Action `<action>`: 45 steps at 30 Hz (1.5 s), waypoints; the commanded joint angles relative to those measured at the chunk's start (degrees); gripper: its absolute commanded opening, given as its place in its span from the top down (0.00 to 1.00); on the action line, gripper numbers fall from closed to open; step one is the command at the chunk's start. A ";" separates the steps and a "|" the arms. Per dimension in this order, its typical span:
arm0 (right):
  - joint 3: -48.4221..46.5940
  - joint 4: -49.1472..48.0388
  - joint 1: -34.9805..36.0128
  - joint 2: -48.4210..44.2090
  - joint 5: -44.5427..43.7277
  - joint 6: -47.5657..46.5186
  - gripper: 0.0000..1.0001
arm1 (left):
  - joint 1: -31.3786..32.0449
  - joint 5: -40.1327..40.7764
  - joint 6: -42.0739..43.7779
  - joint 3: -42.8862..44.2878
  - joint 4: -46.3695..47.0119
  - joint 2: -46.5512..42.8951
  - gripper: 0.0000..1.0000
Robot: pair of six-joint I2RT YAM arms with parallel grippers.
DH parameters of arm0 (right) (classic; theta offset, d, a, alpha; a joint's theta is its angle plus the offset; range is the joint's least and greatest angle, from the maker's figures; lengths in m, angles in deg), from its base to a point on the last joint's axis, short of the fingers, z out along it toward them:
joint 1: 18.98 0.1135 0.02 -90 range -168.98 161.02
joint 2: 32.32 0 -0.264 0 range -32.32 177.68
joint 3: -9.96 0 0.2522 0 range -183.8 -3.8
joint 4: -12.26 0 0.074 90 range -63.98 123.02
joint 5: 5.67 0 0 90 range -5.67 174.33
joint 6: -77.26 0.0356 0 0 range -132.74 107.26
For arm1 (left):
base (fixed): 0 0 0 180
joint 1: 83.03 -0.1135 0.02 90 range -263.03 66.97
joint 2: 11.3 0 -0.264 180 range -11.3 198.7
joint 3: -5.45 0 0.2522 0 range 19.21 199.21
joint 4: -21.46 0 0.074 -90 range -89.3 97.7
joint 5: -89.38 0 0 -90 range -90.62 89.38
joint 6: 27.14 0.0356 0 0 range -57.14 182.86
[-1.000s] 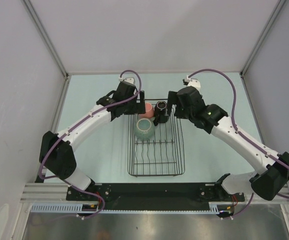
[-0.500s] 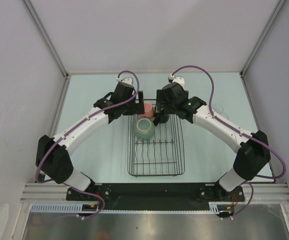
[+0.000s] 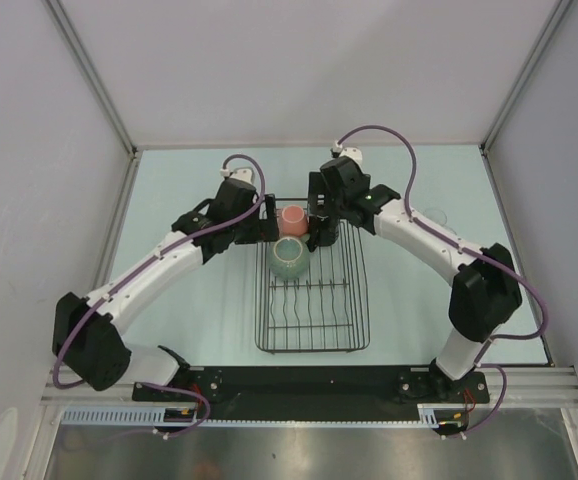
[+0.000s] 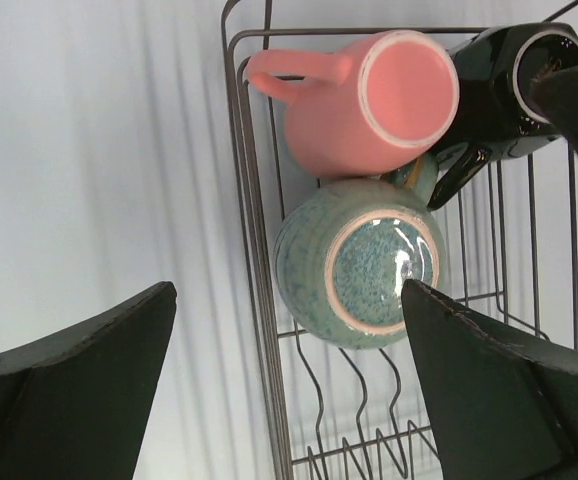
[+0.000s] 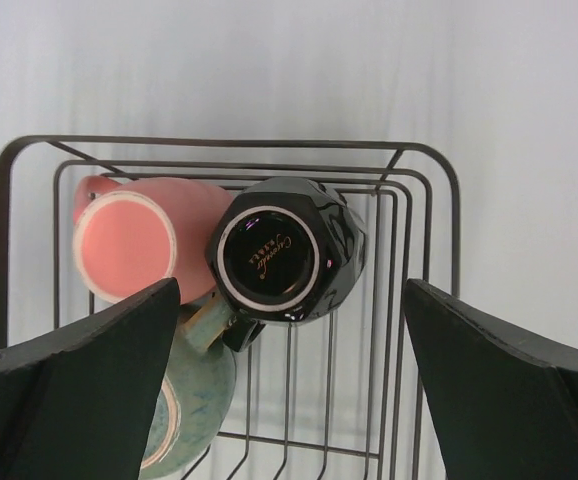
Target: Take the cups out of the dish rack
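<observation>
The black wire dish rack [image 3: 314,300] lies in the middle of the table. At its far end stand three upside-down cups: a pink mug [image 3: 291,219] [image 4: 369,100] [image 5: 129,245], a black cup [image 4: 504,90] [image 5: 284,262] largely hidden under the right wrist in the top view, and a pale-green cup [image 3: 289,257] [image 4: 364,262] [image 5: 184,420]. My left gripper [image 3: 266,222] [image 4: 289,390] is open, hovering above the rack's left edge beside the pale-green cup. My right gripper [image 3: 319,225] [image 5: 289,385] is open, hovering above the black cup. No clear tumblers are in the rack.
The near half of the rack holds only its wire tines [image 3: 314,305]. A faint clear glass [image 3: 439,222] stands on the table right of the right arm. Grey walls enclose the table on three sides.
The right arm has swung left and its gripper is now over the black cup. The left gripper has shifted slightly left and toward the rack's left edge. The cups have not moved.
</observation>
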 commanded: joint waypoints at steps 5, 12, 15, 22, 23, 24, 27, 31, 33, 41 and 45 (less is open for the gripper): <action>-3.09 -2.59 0.78 4.43 1.12 -0.71 0.00 | 0.03 0.16 -2.93 -5.19 0.10 -6.40 0.00; -4.23 -2.94 0.69 8.39 1.30 -1.50 0.00 | -0.23 0.42 -2.93 -6.07 -0.42 -7.28 0.00; -5.02 -2.76 0.60 10.32 1.03 -2.02 0.00 | -0.31 0.95 -2.58 -6.25 -0.77 -7.81 0.00; -7.57 -0.31 0.16 14.63 -0.72 -2.55 0.02 | -0.67 0.86 -2.67 -7.65 -1.04 -8.60 0.00; -8.01 0.13 0.25 15.07 -0.81 -2.47 0.03 | -0.75 0.77 -2.76 -7.83 -1.04 -8.51 0.00; -8.53 0.40 0.16 15.68 -1.16 -2.55 0.04 | -0.76 0.69 -2.76 -7.92 -1.04 -8.51 0.00; -8.89 1.45 0.25 16.21 -1.08 -2.29 0.09 | -0.67 0.68 -2.76 -7.92 -1.04 -8.25 0.00; -8.54 1.89 0.25 15.95 -1.25 -2.20 0.34 | -0.76 0.25 -2.84 -7.83 -0.78 -7.90 0.00; -8.37 2.16 0.25 15.78 -1.43 -2.11 0.44 | -0.76 0.16 -2.85 -7.75 -0.60 -7.72 0.00; -7.13 2.68 0.43 12.71 -4.23 -1.94 1.00 | -0.76 -0.46 -3.11 -7.57 -0.25 -7.20 0.00; -7.83 2.86 1.13 10.68 -6.87 -3.08 1.00 | -0.75 -0.72 -3.20 -7.57 0.01 -7.20 0.00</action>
